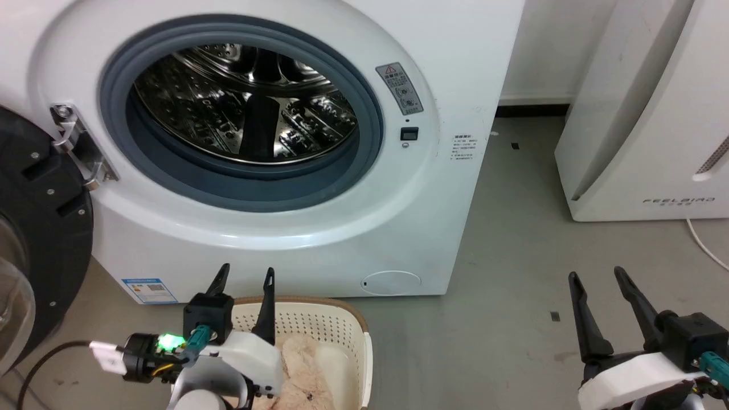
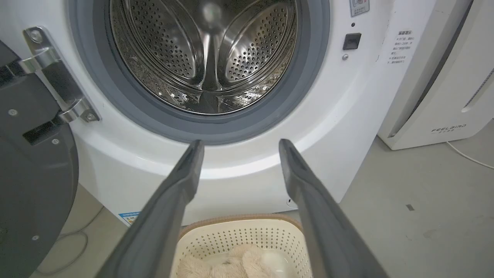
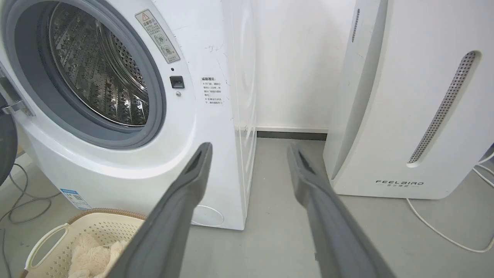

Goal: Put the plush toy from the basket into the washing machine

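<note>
– Since the plush toy [image 1: 304,370] lies down in the basket [image 1: 336,319], nothing's grabbed yet, right?
– Right. Beige fluff slumped on the basket bottom, partly hidden by the left arm in head view. The left wrist view has it below the fingers, untouched.
– Why's the basket there?
– It sits on the floor [image 1: 512,256] just in front of the washing machine [image 1: 410,239], under the porthole. Short lift from toy to drum, my guess.
– Left gripper?
– Left gripper [image 1: 246,270] hangs over the basket's left side, fingers [image 2: 173,200] spread, nothing between them, pointing at the machine front below the gasket. Looks staged for a reach down. It'd have to tip downward first.
– Right one?
– Right gripper [image 1: 596,273] is well apart, off right over bare floor. Fingers [image 3: 181,200] spread too, empty, aimed at the gap between the machine and the white FEELBIRD appliance [image 1: 638,142]. Out of the way of the work, I'd say.
– Door?
– Door [image 1: 40,228] stands open to the left on its hinge, so the drum [image 1: 245,108] is reachable, and it's empty as far as I can see. No opening step needed.
– Progress?
– Start. Pick not begun.
– Risk?
– Soft toy could sag, or snag on the basket rim or the gasket. Pinch deep into the body.
</note>
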